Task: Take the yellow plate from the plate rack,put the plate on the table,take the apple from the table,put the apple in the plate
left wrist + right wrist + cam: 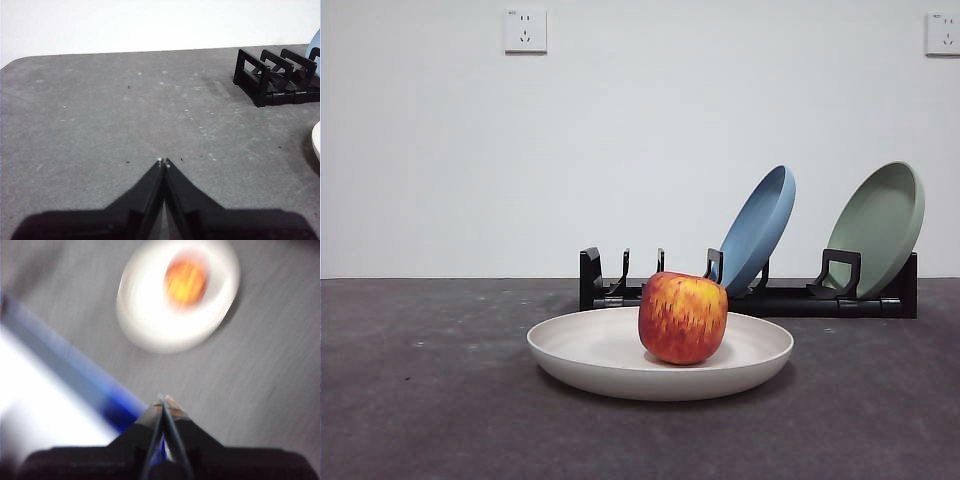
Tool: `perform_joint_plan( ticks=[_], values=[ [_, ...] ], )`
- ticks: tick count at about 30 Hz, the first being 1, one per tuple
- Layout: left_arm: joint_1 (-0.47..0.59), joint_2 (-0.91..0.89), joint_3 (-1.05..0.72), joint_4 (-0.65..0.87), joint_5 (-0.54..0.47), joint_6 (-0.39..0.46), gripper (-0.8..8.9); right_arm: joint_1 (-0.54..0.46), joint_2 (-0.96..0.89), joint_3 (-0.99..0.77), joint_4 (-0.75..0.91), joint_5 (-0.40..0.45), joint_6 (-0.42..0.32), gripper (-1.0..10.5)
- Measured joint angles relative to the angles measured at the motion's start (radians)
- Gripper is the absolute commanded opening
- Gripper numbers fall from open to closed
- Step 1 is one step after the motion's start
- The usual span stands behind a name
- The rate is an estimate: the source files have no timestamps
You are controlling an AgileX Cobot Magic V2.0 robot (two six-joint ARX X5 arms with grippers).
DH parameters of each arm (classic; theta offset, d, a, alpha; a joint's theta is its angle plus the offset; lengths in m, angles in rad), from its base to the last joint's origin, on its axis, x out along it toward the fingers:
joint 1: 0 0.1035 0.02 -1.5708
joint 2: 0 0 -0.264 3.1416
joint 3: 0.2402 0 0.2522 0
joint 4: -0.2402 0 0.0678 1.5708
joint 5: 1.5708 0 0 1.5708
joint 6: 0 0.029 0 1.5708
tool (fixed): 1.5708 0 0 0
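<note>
front view — apple [682, 317] sits in yellow plate [590, 350], on table [420, 400].

apple [682, 317]: red is being shown all over, with yellow and orange streaks running down the skin.
yellow plate [590, 350]: a plain creamy white is being shown, with a slightly darker beige under the rim.
table [430, 400]: dark grey is being shown, mottled, with tiny pale specks.
plate rack [790, 298]: plain black is being shown.
blue plate [760, 228]: a soft plain blue is being shown.
green plate [880, 225]: a pale grey-green is being shown, with no pattern.
wall [620, 130]: plain white is being shown.
left gripper [164, 162]: black is being shown.
right gripper [163, 401]: black is being shown, in a blurred picture.
</note>
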Motion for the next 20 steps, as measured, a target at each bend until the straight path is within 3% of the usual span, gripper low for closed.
perform_joint_plan(
  ticks=[6, 10, 15, 20],
  values=[
    [0.000, 0.000, 0.000, 0.000, 0.000, 0.000, -0.03, -0.266, -0.172, -0.145, 0.309, -0.083, -0.018, 0.0],
    [0.000, 0.000, 0.000, 0.000, 0.000, 0.000, -0.03, -0.380, -0.292, -0.325, 0.541, -0.100, -0.023, 0.0],
    [0.000, 0.000, 0.000, 0.000, 0.000, 0.000, -0.03, -0.457, -0.435, -0.597, 0.799, -0.095, -0.022, 0.0],
    [0.000, 0.000, 0.000, 0.000, 0.000, 0.000, -0.03, -0.480, -0.526, -0.779, 0.926, -0.033, -0.018, 0.0]
  ],
)
